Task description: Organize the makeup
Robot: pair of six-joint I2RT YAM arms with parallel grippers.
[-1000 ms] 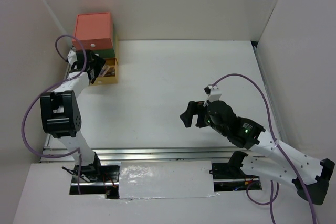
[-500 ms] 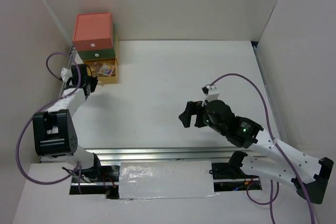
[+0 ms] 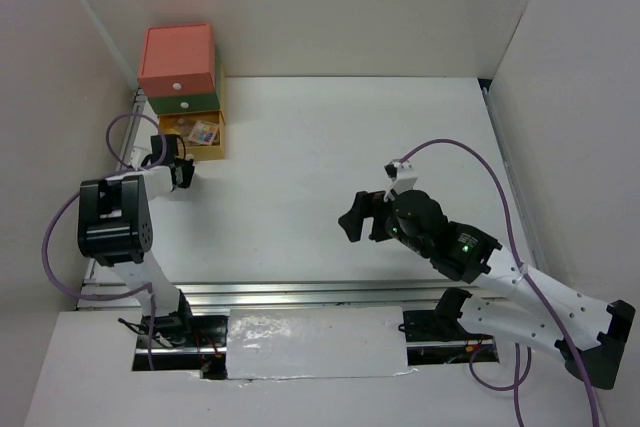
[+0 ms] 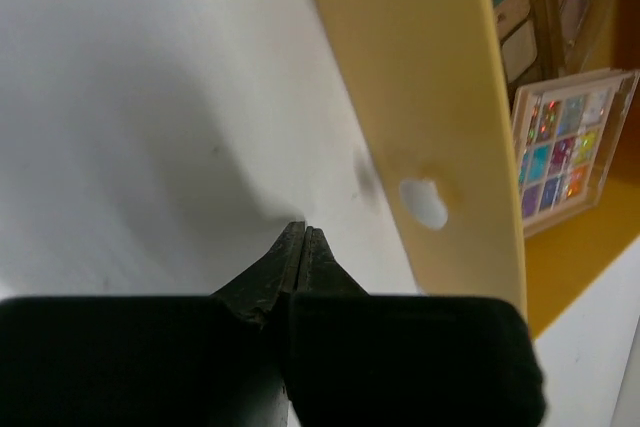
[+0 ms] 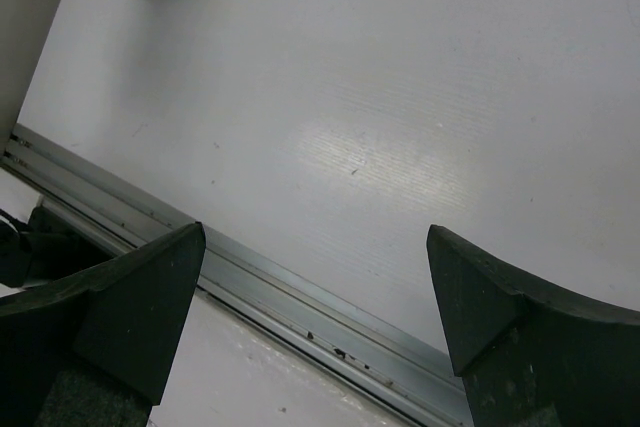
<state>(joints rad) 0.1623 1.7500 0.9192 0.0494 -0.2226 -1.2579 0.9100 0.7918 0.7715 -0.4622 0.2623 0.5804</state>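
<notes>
Yellow drawer (image 4: 420, 97) beside left hand (image 4: 303, 232), clamped together on nothing; right hand (image 5: 315, 247) spread wide, empty.

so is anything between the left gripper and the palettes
Yes, the yellow drawer front stands between the shut left gripper and the palettes lying inside. The top view shows the drawer pulled out and open on top.

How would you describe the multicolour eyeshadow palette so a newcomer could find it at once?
Find the stacked drawer box in the far-left corner of the table; its bottom yellow drawer is open. Inside lies the multicolour palette, the only one with glittery blue, purple and orange pans, unlike the duller palettes beside it.
</notes>
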